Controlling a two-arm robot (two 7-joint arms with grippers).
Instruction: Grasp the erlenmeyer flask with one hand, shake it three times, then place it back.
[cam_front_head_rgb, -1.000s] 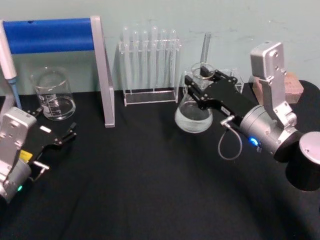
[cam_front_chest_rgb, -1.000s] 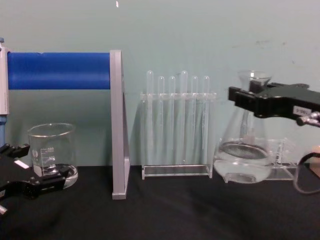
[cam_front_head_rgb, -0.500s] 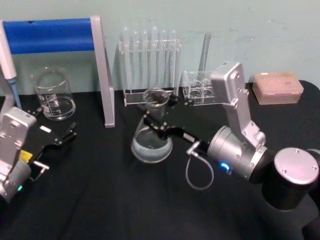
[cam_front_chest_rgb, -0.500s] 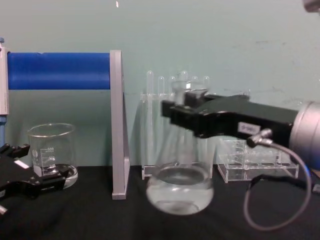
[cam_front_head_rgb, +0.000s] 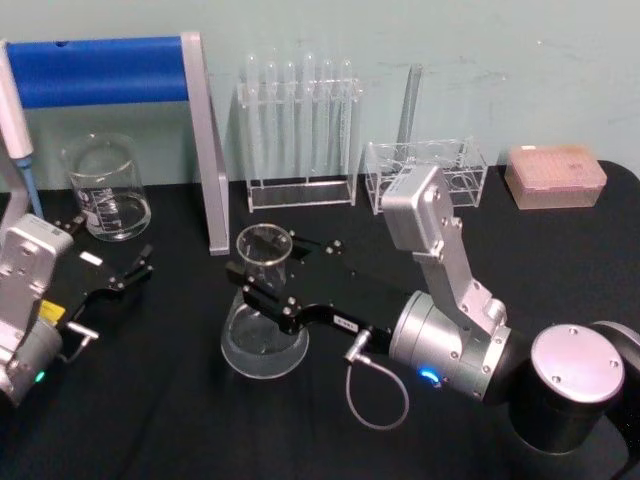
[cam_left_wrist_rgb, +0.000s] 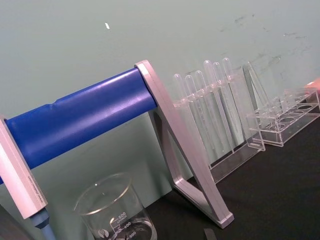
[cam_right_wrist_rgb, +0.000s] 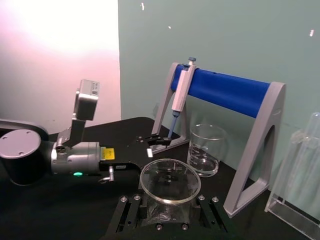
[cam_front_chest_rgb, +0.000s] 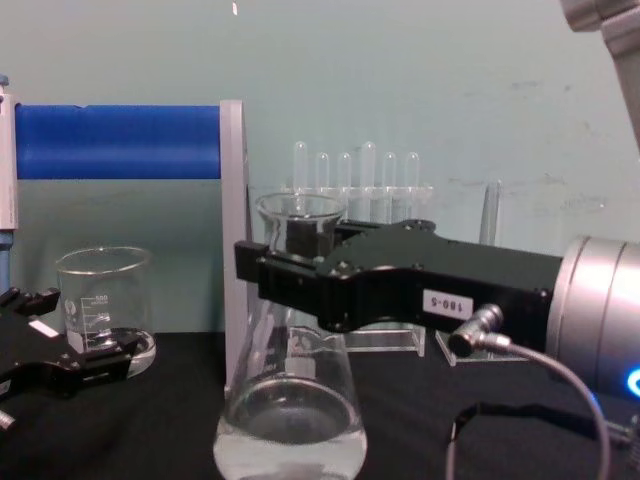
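Note:
The erlenmeyer flask (cam_front_head_rgb: 262, 335) is clear glass with a little clear liquid in its wide base. It is held upright over the table's front centre-left. My right gripper (cam_front_head_rgb: 265, 273), the hand, is shut on its neck just under the flared rim, reaching in from the right. From the side the flask (cam_front_chest_rgb: 290, 425) looms large, its neck clamped by the right gripper (cam_front_chest_rgb: 297, 262). The right wrist view looks down on the flask's rim (cam_right_wrist_rgb: 170, 180) between the black fingers (cam_right_wrist_rgb: 131, 215). Its base hangs clear of the table. My left gripper (cam_front_head_rgb: 108, 262) rests open at the far left.
A beaker (cam_front_head_rgb: 106, 188) stands back left under a blue-barred stand (cam_front_head_rgb: 205, 150) with a pipette (cam_right_wrist_rgb: 180, 95). A test tube rack (cam_front_head_rgb: 300, 130), a smaller clear rack (cam_front_head_rgb: 425, 172) and a pink tip box (cam_front_head_rgb: 555, 175) line the back. Black cloth covers the table (cam_front_head_rgb: 180, 430).
The right gripper has swept the flask from the back right, by the racks, leftward and toward me to the front centre-left. The left arm has stayed still.

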